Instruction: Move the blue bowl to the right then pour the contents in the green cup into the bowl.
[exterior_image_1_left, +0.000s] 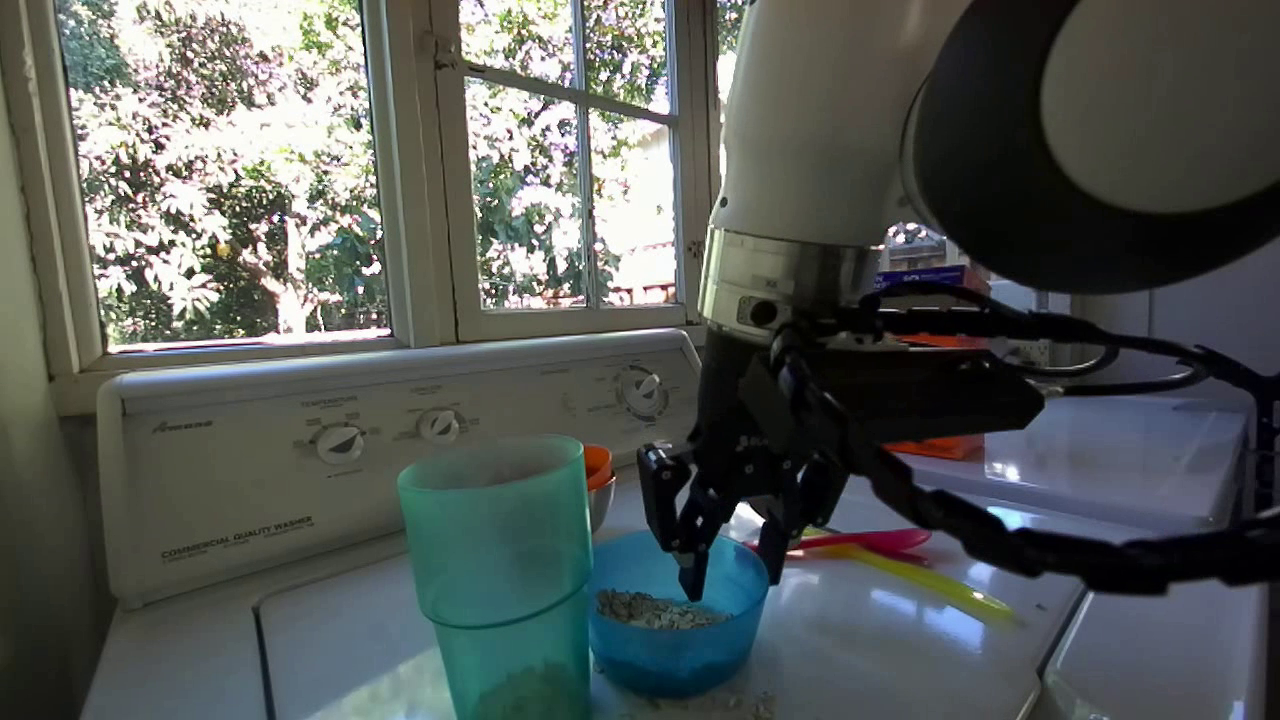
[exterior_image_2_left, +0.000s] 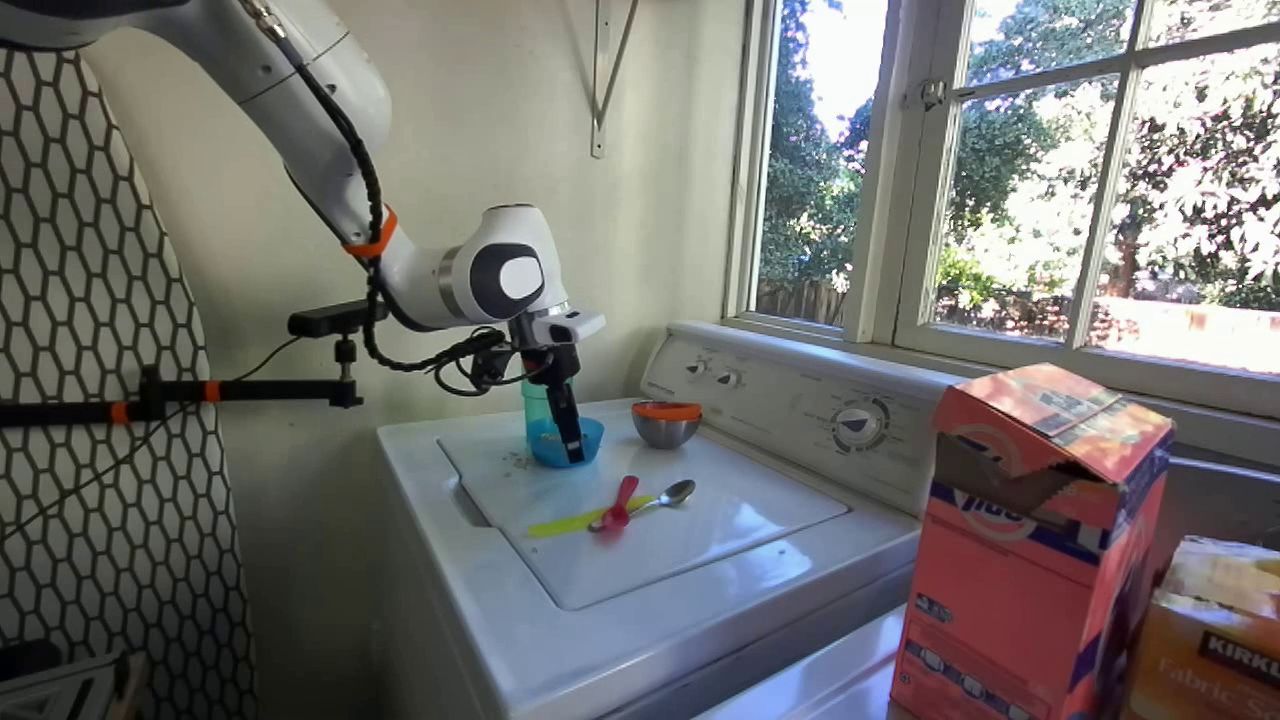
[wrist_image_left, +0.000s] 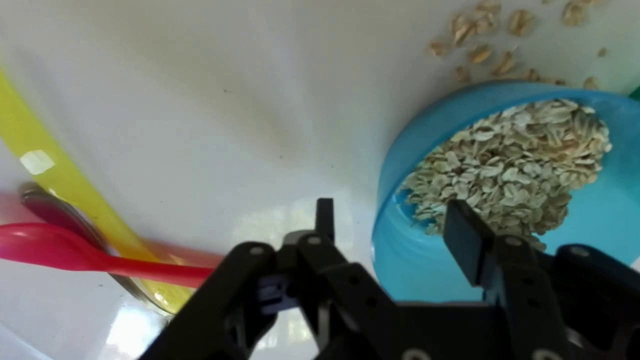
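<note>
The blue bowl (exterior_image_1_left: 672, 662) rests on the washer lid with oat flakes inside. My gripper (wrist_image_left: 391, 215) straddles the bowl's near wall with its jaws apart. One of its fingers (wrist_image_left: 462, 242) reaches inside over the oats, while the opposite one hangs outside. A gap shows between that outer finger and the wall in the wrist view, so the bowl is not gripped. Close beside the bowl, the green cup (exterior_image_1_left: 500, 570) stands upright, with pale contents visible low down through its side. In an exterior view, the arm partly covers the green cup (exterior_image_2_left: 537, 405).
A yellow utensil (exterior_image_2_left: 560, 524), a red spoon (exterior_image_2_left: 617, 512) and a metal spoon (exterior_image_2_left: 677, 493) lie crossed on the lid. Behind stands a metal bowl (exterior_image_2_left: 665, 432) with an orange bowl (exterior_image_2_left: 668, 410) in it. Loose oats (wrist_image_left: 480, 53) are scattered beside the blue bowl.
</note>
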